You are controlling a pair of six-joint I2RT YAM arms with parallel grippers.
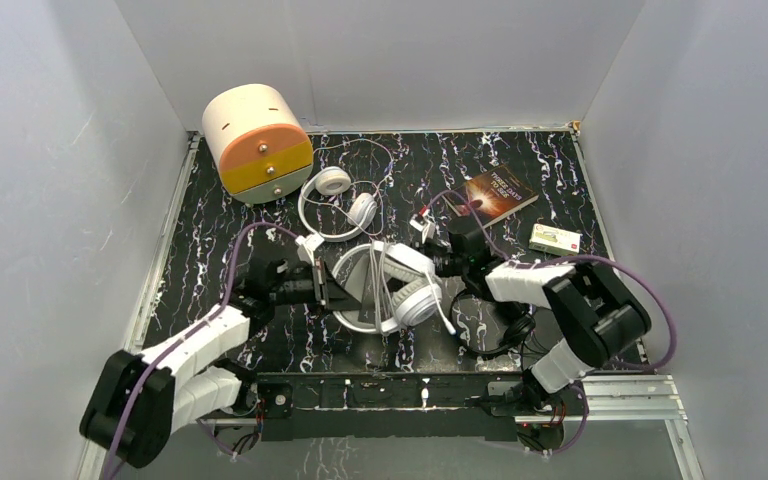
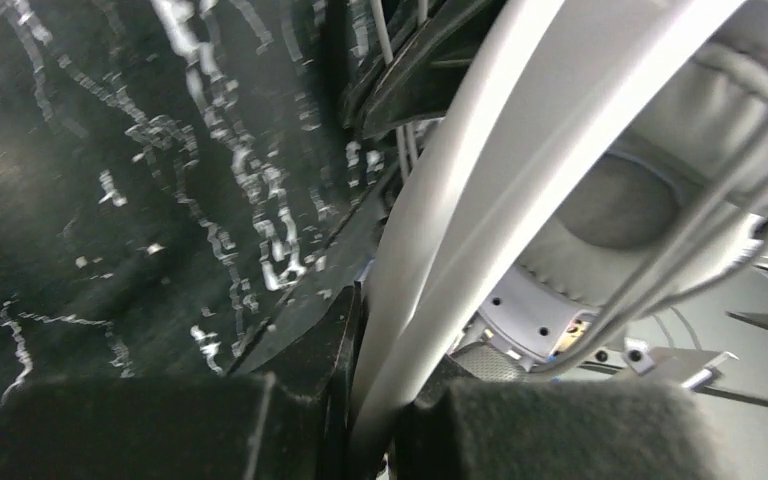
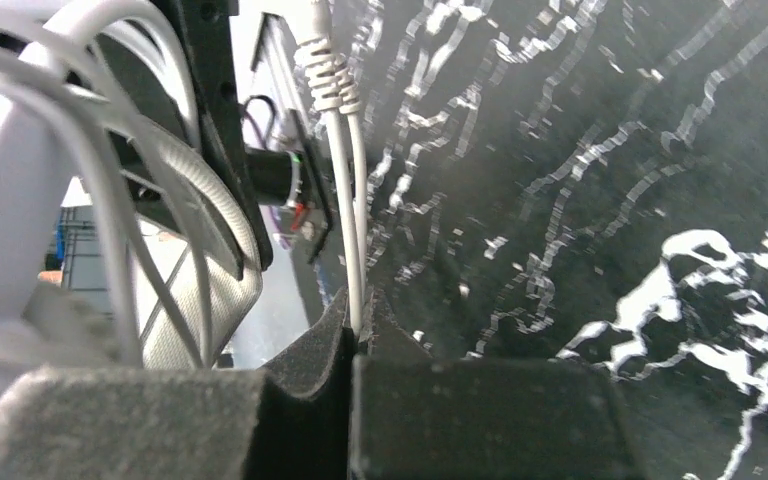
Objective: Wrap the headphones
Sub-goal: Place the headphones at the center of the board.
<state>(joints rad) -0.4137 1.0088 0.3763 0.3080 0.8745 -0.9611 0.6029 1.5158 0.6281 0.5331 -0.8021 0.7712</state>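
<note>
The big white over-ear headphones (image 1: pixel 400 285) are held up over the middle of the black marbled table, with several turns of their white cord lying across the ear cups. My left gripper (image 1: pixel 332 290) is shut on the headband (image 2: pixel 480 170), which runs up between its fingers (image 2: pixel 300 400). My right gripper (image 1: pixel 440 262) is right of the ear cups, shut on the white cord (image 3: pixel 345 200) near its strain relief. A slimmer white on-ear pair (image 1: pixel 335 200) lies behind with its cord loose. A small black pair (image 1: pixel 505 335) lies partly hidden under the right arm.
A round cream drawer box (image 1: pixel 257 142) with orange and yellow drawers stands at the back left. A dark book (image 1: pixel 500 193) and a small green-and-white box (image 1: pixel 555 238) lie at the back right. White walls close in three sides.
</note>
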